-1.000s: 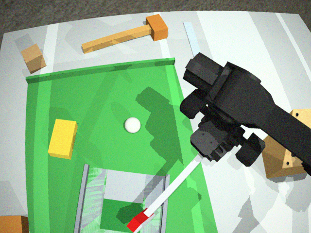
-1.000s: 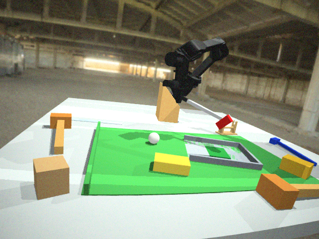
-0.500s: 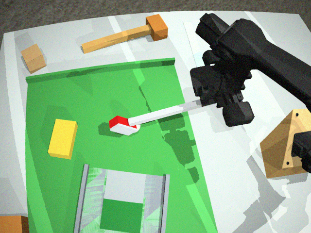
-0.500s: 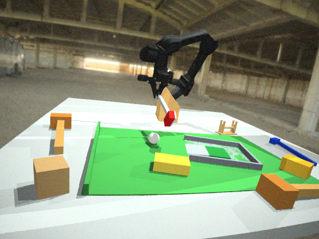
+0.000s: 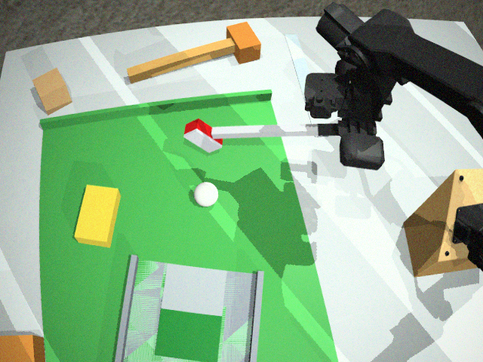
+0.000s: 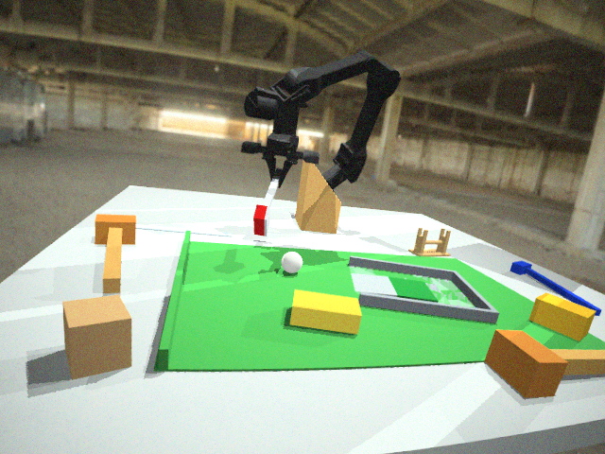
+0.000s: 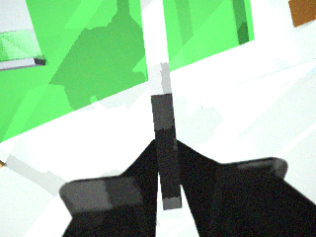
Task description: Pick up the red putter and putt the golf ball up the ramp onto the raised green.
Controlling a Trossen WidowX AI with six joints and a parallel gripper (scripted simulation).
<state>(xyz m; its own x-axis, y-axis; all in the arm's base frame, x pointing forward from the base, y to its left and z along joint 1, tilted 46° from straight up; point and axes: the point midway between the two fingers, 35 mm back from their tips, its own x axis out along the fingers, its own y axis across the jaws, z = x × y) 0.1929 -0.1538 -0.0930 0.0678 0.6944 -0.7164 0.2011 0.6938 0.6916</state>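
Observation:
My gripper (image 5: 338, 129) (image 6: 277, 178) (image 7: 163, 142) is shut on the dark grip of the red putter, above the table beyond the mat's edge. The putter's pale shaft (image 5: 265, 131) (image 7: 157, 44) slants down to its red head (image 5: 198, 125) (image 6: 260, 219), which hangs above the mat, near the back rail. The white golf ball (image 5: 205, 194) (image 6: 291, 262) sits on the green mat between the head and the ramp, apart from the head. The pale ramp (image 5: 195, 288) (image 6: 373, 284) leads to the darker raised green (image 5: 189, 335) (image 6: 415, 288). The ball is not visible in the wrist view.
Grey walls (image 5: 255, 311) (image 6: 424, 312) flank the ramp. A yellow block (image 5: 97, 214) (image 6: 324, 312) lies on the mat. An orange mallet (image 5: 244, 42) (image 6: 114, 232) and tan cube (image 5: 52, 91) (image 6: 97, 337) lie beyond the rail. A wooden wedge (image 6: 318, 205), small rack (image 6: 419, 244) and blue putter (image 6: 557, 288) stand elsewhere.

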